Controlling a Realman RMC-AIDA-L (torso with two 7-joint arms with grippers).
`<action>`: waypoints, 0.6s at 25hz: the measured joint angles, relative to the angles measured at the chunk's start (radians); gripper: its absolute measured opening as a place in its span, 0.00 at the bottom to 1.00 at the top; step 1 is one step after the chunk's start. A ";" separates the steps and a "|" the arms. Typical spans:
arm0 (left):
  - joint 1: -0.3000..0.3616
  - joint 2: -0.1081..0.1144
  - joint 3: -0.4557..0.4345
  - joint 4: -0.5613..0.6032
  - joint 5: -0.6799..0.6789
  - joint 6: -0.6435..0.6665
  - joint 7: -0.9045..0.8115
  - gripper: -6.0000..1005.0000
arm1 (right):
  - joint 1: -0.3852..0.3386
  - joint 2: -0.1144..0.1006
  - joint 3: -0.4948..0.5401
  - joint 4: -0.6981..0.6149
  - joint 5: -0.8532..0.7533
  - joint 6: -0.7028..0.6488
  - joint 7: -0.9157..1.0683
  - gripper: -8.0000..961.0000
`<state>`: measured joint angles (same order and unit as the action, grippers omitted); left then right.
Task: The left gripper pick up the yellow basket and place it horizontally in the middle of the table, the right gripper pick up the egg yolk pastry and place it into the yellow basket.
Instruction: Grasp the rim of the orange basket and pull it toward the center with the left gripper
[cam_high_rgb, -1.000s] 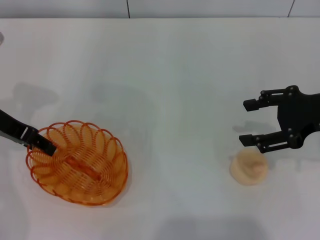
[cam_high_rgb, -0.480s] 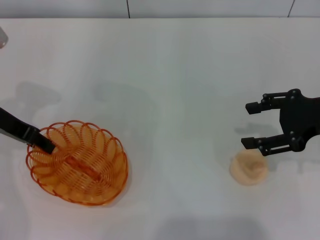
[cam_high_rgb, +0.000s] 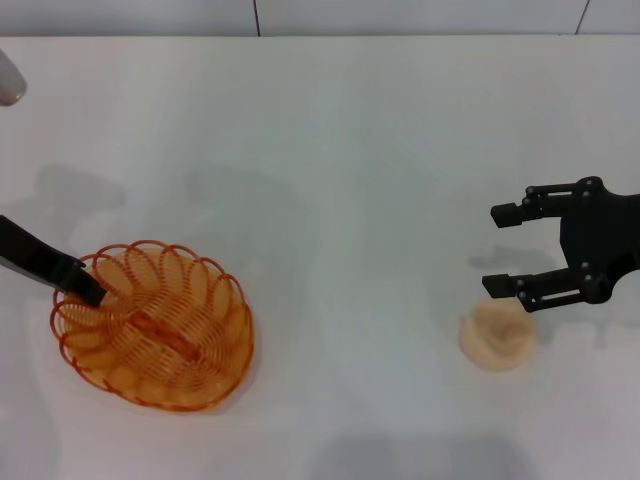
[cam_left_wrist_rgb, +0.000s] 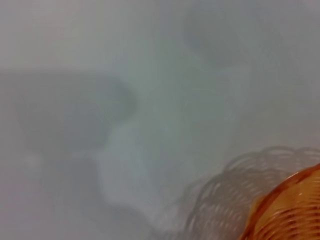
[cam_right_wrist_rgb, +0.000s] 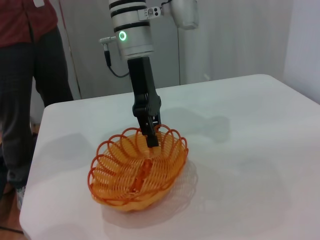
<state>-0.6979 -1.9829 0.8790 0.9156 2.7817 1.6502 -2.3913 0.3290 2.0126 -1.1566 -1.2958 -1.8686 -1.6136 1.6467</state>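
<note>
The yellow basket (cam_high_rgb: 150, 335) sits on the white table (cam_high_rgb: 330, 150) at the front left. My left gripper (cam_high_rgb: 88, 290) is closing on its left rim. The right wrist view shows the same gripper at the basket (cam_right_wrist_rgb: 137, 170), with the green light ring above. The left wrist view shows only an edge of the basket (cam_left_wrist_rgb: 290, 210). The egg yolk pastry (cam_high_rgb: 497, 336) lies at the front right. My right gripper (cam_high_rgb: 507, 248) is open just behind and above it, not touching it.
A person (cam_right_wrist_rgb: 25, 75) in a red top and dark trousers stands beyond the table's far corner in the right wrist view. The table's edge (cam_right_wrist_rgb: 35, 165) runs close to the basket on that side.
My right gripper has barely moved. The basket has shifted a little to the left with my left gripper.
</note>
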 joint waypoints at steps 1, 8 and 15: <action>0.000 0.000 0.000 0.001 -0.001 -0.002 0.001 0.32 | 0.000 0.000 0.000 0.000 0.000 0.000 0.001 0.82; -0.004 -0.002 0.000 0.001 -0.007 -0.005 0.016 0.17 | 0.001 0.000 0.000 -0.002 0.000 -0.001 0.002 0.82; -0.008 -0.003 -0.007 0.009 -0.031 0.010 0.024 0.13 | 0.001 0.000 0.000 -0.004 0.000 -0.001 0.000 0.82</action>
<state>-0.7061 -1.9864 0.8720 0.9246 2.7510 1.6603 -2.3670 0.3299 2.0126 -1.1566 -1.2994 -1.8682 -1.6149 1.6463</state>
